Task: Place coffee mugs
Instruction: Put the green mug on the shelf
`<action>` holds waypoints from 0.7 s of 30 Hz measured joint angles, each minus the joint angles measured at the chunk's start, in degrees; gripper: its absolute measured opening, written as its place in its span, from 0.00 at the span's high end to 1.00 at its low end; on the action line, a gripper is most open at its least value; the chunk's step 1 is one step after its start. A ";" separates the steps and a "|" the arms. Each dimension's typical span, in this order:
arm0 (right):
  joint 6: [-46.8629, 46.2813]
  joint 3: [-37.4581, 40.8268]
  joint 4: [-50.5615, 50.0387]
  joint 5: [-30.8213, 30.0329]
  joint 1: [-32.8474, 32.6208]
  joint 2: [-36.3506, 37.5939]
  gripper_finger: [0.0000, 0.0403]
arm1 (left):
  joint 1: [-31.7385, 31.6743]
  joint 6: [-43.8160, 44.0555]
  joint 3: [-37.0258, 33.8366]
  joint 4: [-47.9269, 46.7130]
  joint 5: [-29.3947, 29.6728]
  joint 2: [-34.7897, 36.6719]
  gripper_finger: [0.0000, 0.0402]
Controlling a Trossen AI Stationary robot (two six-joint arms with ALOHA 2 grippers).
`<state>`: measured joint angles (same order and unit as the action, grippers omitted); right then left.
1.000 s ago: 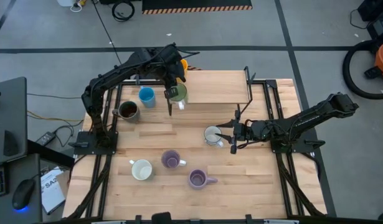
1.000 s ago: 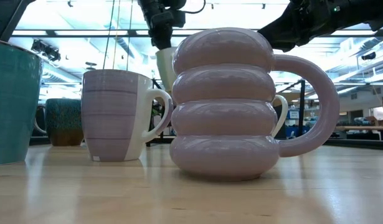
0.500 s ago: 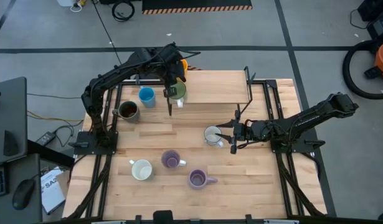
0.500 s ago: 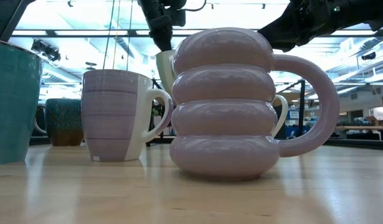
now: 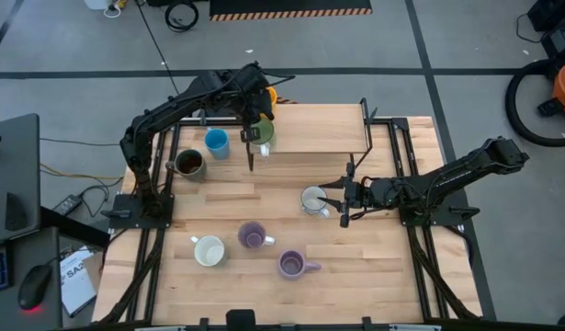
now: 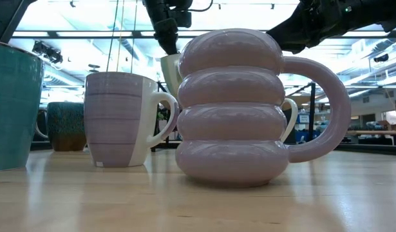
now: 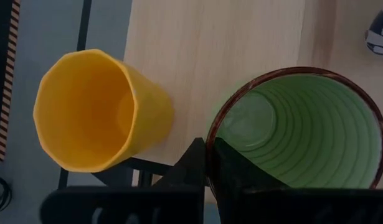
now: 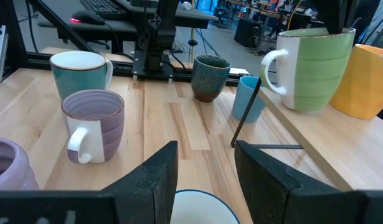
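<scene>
One mug is already up on the raised shelf (image 5: pixel 319 129): the orange mug (image 7: pixel 94 112), just beside my left gripper (image 7: pixel 207 168). That gripper is pinched on the rim of the green mug (image 8: pixel 316 62), one finger inside and one outside. The mug's base looks level with the shelf top at its near edge, but I cannot tell whether it rests there yet.

I judge the job about a quarter done at best. Left on the lower table: the blue mug (image 5: pixel 216 142) and the dark mug (image 5: pixel 188 164) off to the outside of my left gripper, and a teal mug (image 5: pixel 209 250), a purple mug (image 5: pixel 253 236) and a ribbed purple mug (image 5: pixel 291 265) well away from it.

My left arm reaches out long and bends down over the shelf. My right gripper (image 8: pixel 203 168) is raised and nearly level, fingers apart, with a white mug (image 5: pixel 313 199) below its tips.
</scene>
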<state>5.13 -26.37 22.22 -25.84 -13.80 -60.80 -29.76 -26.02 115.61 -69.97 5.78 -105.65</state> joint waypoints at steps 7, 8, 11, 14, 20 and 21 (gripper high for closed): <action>-0.19 0.00 0.00 0.01 -0.01 0.00 0.59 | -0.07 -0.37 -0.09 -0.24 0.59 -0.13 0.89; -0.26 0.00 0.00 0.01 0.00 0.00 0.59 | -0.07 -0.37 -0.09 -0.24 0.57 -0.13 0.89; -0.33 0.00 -0.02 0.00 0.00 0.00 0.59 | -0.03 -0.37 -0.09 -0.11 0.55 -0.13 0.91; -0.37 0.00 -0.02 0.01 0.00 0.00 0.59 | -0.02 -0.37 -0.09 -0.01 0.39 -0.13 0.91; -0.39 0.00 -0.04 0.00 -0.01 0.00 0.59 | 0.00 -1.36 -0.09 1.52 0.64 -0.13 0.88; -0.39 0.00 -0.04 0.01 -0.01 0.00 0.59 | -0.02 -1.67 -0.09 1.95 0.88 -0.13 0.88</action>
<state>4.73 -26.37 22.17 -25.82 -13.82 -60.80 -29.78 -27.69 115.52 -68.03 6.66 -105.78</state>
